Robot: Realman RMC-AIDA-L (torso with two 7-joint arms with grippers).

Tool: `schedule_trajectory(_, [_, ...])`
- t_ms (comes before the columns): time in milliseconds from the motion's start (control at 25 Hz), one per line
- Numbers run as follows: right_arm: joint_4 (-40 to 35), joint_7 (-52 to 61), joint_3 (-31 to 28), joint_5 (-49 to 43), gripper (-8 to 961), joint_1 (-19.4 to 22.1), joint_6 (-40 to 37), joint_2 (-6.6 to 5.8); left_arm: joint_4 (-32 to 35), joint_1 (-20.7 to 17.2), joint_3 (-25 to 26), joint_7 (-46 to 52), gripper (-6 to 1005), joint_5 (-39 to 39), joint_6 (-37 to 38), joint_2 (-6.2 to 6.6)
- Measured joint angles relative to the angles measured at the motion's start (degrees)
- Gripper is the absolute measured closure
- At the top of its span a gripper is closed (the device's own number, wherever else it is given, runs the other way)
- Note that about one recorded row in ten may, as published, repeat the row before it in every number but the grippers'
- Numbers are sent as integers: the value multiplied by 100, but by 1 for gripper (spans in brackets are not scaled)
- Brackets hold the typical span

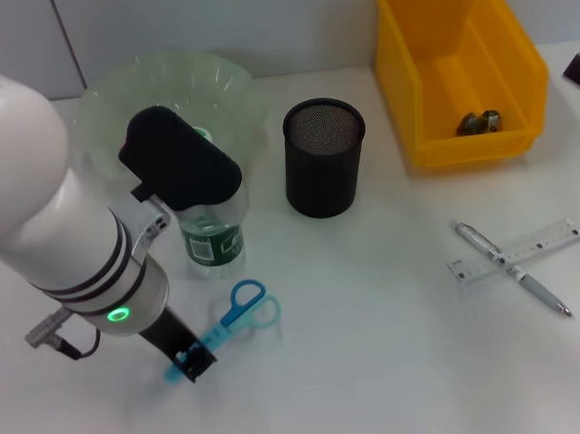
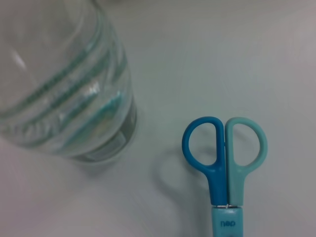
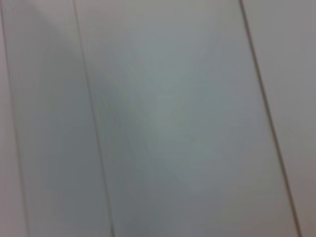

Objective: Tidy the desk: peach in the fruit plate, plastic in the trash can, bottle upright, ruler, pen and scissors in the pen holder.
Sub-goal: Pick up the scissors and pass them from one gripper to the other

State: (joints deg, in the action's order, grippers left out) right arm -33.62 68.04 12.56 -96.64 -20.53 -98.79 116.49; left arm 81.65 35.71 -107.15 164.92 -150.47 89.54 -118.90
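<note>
The blue scissors [image 1: 238, 310] lie low over the desk in front of the bottle, handles pointing toward the pen holder. My left gripper [image 1: 193, 358] is shut on their capped blade end. In the left wrist view the scissors [image 2: 224, 163] reach out from the gripper, casting a faint shadow on the desk. The clear bottle [image 1: 213, 241] with a green label stands upright beside them, also seen as the bottle [image 2: 59, 84]. The black mesh pen holder [image 1: 324, 159] stands mid-desk. The ruler [image 1: 518, 251] and pen [image 1: 513, 269] lie crossed at the right. The peach is hidden.
A translucent green fruit plate [image 1: 104, 90] sits at the back left, partly behind my left arm. A yellow bin [image 1: 428, 88] at the back right holds a small crumpled item [image 1: 479, 123]. A dark part [image 1: 577, 70] shows at the right edge. The right wrist view shows only grey panels.
</note>
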Motion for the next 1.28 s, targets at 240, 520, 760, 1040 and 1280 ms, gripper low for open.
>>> schedule_trajectory(240, [704,140,0,1010,194,164,-269,26,989,-198,25,1,783,-26,127,-3])
schedule_trajectory(520, [1126,200,33,1289,199,650,-1159,221,1951,-458,-118,-2,779,-242,-9,-5])
schedule_trajectory(760, [1819,-782,89,676,204,1063,-1787,260,2674,-849,-941,-133,777,-1179,-932,4])
schedule_trajectory(1040, [2759,-1692,83,324,209,1057,-1684,269,2683,-994,-1354,-136,773,-1496,-1631,-7])
schedule_trajectory(1280, [3158,-1754,44,321,214,783,-1248,282,2832,-1162,-1555,-138,770,-1503,-2051,-11])
